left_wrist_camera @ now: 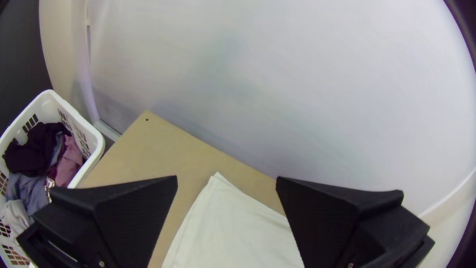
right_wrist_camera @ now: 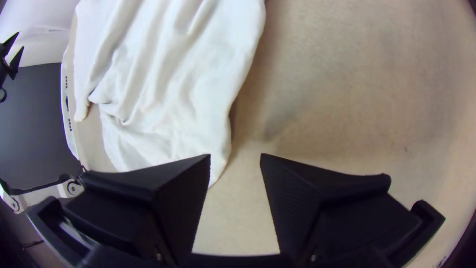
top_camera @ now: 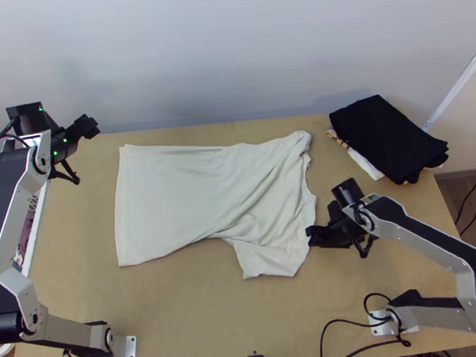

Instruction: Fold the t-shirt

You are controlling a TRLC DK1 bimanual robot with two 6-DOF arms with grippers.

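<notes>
Pale wall [top_camera: 212, 46] behind a light wooden table [top_camera: 185, 325]; I am noting positions as seen from the near side.

Specimen: one off-white t-shirt [top_camera: 172, 191], lying across the middle of the table, not folded into a packet. Its left part is spread smooth, ending in a nearly straight edge. Its right part is creased, with long slanting ridges and a rumpled flap pointing toward the near edge.

Left gripper [top_camera: 82, 152]: above the table's far left corner, apart from the shirt. Its fingers stand wide apart and pinch nothing; the left wrist view gives a shirt corner between them, farther off.

Right gripper [top_camera: 336, 235]: at the shirt's right side, just beside the rumpled flap. Fingers spread, nothing pinched. In the right wrist view one finger overlaps the tip of the cloth; whether they touch, I cannot tell.

Surroundings: a stack of folded clothes [top_camera: 389, 137] sits at the far right of the table, black on top, with white and patterned edges beneath. Beside the table's left edge stands a white basket [left_wrist_camera: 79, 119] holding loose laundry [left_wrist_camera: 37, 149] in dark, pink and grey-blue. Black cables [top_camera: 346, 320] loop near the right arm's base.
</notes>
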